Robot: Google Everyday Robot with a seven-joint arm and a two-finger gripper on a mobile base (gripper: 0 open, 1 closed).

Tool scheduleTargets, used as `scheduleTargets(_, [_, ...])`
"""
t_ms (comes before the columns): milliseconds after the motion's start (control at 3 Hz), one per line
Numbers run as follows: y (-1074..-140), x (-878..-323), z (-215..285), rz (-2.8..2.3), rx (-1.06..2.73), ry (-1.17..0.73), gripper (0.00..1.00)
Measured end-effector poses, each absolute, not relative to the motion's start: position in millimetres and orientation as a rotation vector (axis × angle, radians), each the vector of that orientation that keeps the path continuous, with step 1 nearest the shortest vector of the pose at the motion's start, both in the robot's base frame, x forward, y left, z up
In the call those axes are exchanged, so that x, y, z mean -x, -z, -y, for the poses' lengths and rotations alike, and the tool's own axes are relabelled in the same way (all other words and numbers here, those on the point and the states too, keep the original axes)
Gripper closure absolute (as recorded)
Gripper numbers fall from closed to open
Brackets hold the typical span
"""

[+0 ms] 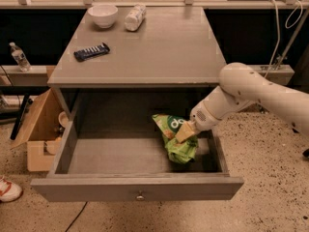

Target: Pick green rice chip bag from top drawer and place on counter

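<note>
The green rice chip bag (176,138) hangs crumpled over the right part of the open top drawer (135,190), only partly lifted off its floor. My gripper (185,131) is shut on the bag's upper part and comes in from the right on the white arm (251,93). The drawer is pulled fully out, its small knob at the front centre. The grey counter (159,42) lies above and behind the drawer.
On the counter stand a white bowl (103,14), a lying plastic bottle (134,16) and a dark blue bar wrapper (91,51). A cardboard box (41,129) sits on the floor left of the cabinet. A water bottle (19,57) stands on a shelf at far left.
</note>
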State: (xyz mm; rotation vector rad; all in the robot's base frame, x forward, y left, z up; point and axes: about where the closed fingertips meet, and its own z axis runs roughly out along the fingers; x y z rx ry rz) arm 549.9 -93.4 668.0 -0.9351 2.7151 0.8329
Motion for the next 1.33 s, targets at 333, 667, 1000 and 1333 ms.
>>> scheduleTargets(333, [-674,-550,104,-2.541,1.097,-0.92,1.0])
scheduleTargets(667, [-683,-547,105,-2.523,1.111,-0.919,1.0])
scheduleTargets(1000, [-727,-534,107,-2.419,1.192,-0.914,1.0])
scheduleTargets(1333, [-786,-517,115,-2.299,1.274,-0.847,1.0])
